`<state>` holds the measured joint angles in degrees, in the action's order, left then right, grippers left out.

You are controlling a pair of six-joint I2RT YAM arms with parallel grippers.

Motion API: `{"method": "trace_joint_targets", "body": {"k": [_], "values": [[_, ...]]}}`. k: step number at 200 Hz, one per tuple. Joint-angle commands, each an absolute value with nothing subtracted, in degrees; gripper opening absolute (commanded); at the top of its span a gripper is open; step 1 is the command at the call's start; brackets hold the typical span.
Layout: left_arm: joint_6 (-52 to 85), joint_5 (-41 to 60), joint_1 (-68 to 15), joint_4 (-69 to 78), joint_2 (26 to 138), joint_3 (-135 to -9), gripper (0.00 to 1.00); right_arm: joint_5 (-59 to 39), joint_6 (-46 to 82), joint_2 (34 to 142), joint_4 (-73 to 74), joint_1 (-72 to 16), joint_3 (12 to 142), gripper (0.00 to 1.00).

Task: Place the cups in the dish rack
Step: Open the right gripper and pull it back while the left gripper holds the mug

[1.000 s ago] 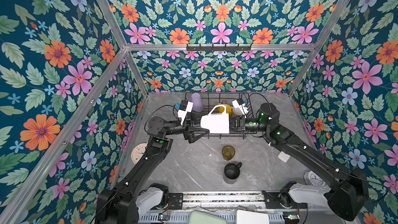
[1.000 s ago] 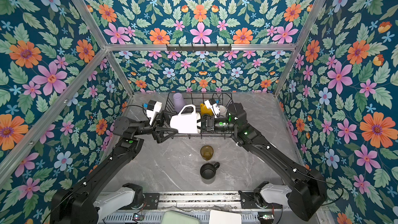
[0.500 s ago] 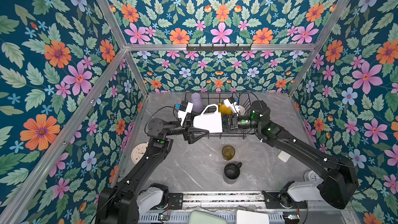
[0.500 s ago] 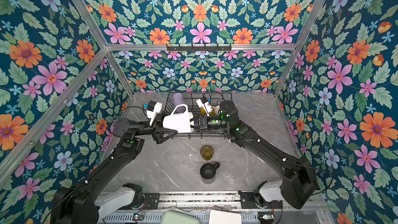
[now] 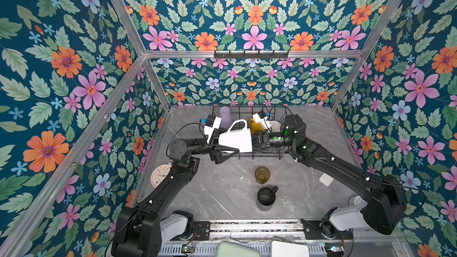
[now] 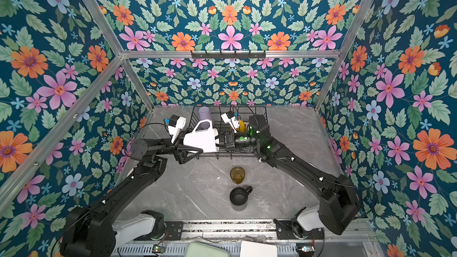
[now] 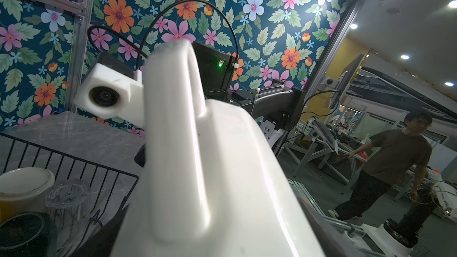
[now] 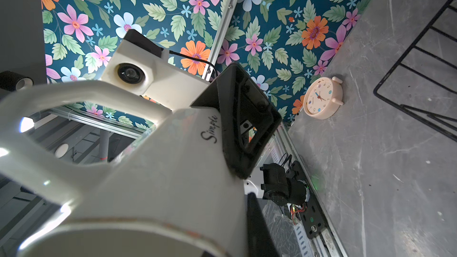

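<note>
Right gripper (image 5: 256, 141) pinched rim of big white ceramic mug (image 5: 236, 139) over black wire dish rack (image 5: 267, 154); left gripper (image 5: 223, 145) spread round it.

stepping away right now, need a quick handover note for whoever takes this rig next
Right claw: shut on the rim of the big white mug, which is held on its side in the air by the front left of the dish rack.
Left claw: jaws wide around the mug's base end; whether it grips cannot be told.
Done, in the rack: lilac tumbler, yellow mug, small white cup, clear glass, dark cup.
On the table, upright: amber glass, black mug.
Left: set the big white mug in the rack, then load those two.
</note>
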<state>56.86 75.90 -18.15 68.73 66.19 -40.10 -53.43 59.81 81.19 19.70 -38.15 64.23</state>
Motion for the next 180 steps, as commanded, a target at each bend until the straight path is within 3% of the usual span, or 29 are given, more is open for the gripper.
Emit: {"method": "trace_joint_targets", "body": {"k": [1,44,74,94,117,180], "values": [[60.0,77.3,-18.3,75.5,66.5,-40.3,0.87,-53.5,59.7,81.2,24.0,-38.4,64.9,0.00],[61.3,77.2,-18.3,76.8,67.0,-40.3,0.63,-52.9,59.2,80.9,22.6,-38.4,64.9,0.00],[61.3,77.2,-18.3,76.7,67.1,-40.6,0.28,-52.0,58.9,80.6,21.6,-38.4,65.0,0.00],[61.3,77.1,-18.3,76.6,67.1,-40.9,0.14,-51.5,58.8,80.3,21.0,-38.4,65.0,0.00],[61.3,77.1,-18.2,75.9,67.1,-41.5,0.00,-50.7,58.4,79.7,19.8,-38.2,64.8,0.11],[51.7,74.3,-17.6,63.2,64.7,-42.8,0.00,-46.7,56.4,72.6,14.2,-33.4,59.9,0.50]]}}
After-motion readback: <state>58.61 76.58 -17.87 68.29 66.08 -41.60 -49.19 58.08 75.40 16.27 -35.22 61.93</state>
